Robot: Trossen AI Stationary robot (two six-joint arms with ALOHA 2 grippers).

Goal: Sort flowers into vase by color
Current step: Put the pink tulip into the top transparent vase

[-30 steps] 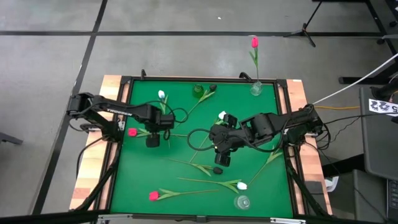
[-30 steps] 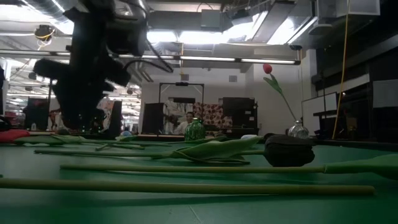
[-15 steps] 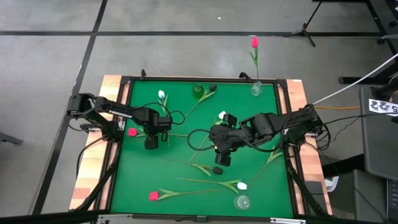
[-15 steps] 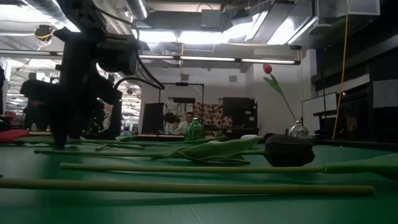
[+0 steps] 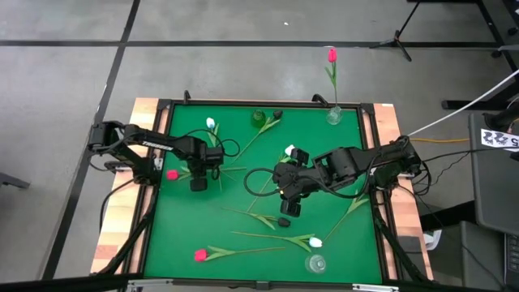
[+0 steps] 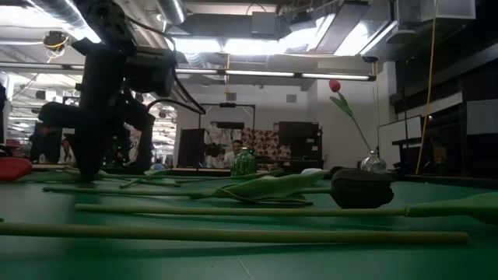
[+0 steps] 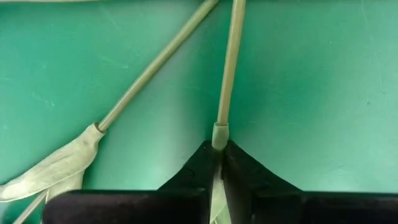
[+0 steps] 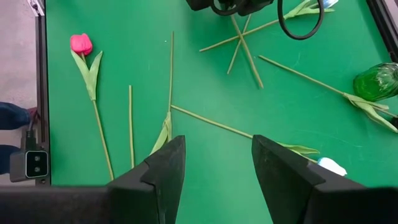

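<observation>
I see a matt green felt-like mat [image 5: 243,251] covering the table, edged by pale raw wood [image 5: 113,235] and a dark metal frame. The stem [image 7: 230,68] between my left gripper's [image 7: 214,163] matt black plastic fingers looks smooth, dull plastic. The leaf [image 7: 53,171] beside it looks like cloth. The green vase [image 8: 376,81] looks like glossy glass.

2 black jointed arms [image 5: 146,144], looping black cables [image 5: 258,180], angular fingers [image 8: 158,168]

Left gripper [image 5: 199,183] lowers over last second — now down at mat, fingers [image 7: 193,177] pinched on pale flower stem [image 7: 228,68]. Red tulip head [image 6: 12,168] lifts slightly off mat at low view's 9 o'clock edge.
</observation>
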